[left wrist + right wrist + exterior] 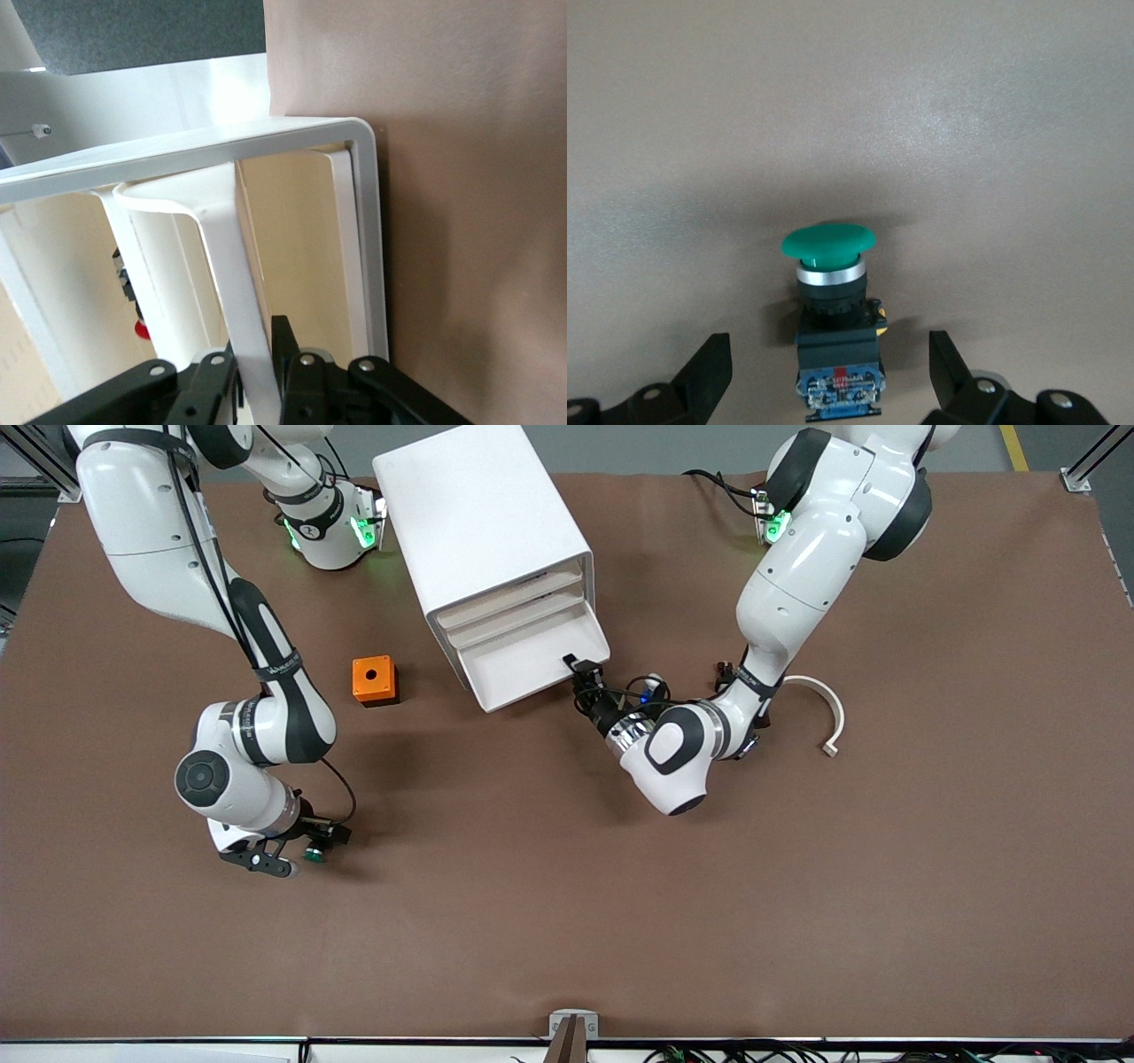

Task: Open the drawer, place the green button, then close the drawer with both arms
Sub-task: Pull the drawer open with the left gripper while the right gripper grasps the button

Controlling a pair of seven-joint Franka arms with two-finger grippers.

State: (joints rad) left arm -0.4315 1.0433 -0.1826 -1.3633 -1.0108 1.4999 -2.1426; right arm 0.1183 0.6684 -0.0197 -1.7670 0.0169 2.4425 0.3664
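Note:
The white cabinet [487, 531] stands in the middle of the table toward the robots' bases. Its lowest drawer [532, 669] is pulled out and looks empty. My left gripper [581, 675] is at the drawer's front corner. In the left wrist view it [257, 372] is shut on the drawer's white front lip [226, 248]. My right gripper [306, 850] is low over the table, nearer the front camera than the orange box. In the right wrist view it [828, 347] is open, with the green-capped button [833, 310] lying on the table between its fingers [713, 363], apart from both. The button also shows in the front view [313, 855].
An orange box with a hole [375, 680] sits beside the cabinet toward the right arm's end. A white curved piece [828, 713] lies toward the left arm's end. Small parts [654, 686] lie beside the left wrist.

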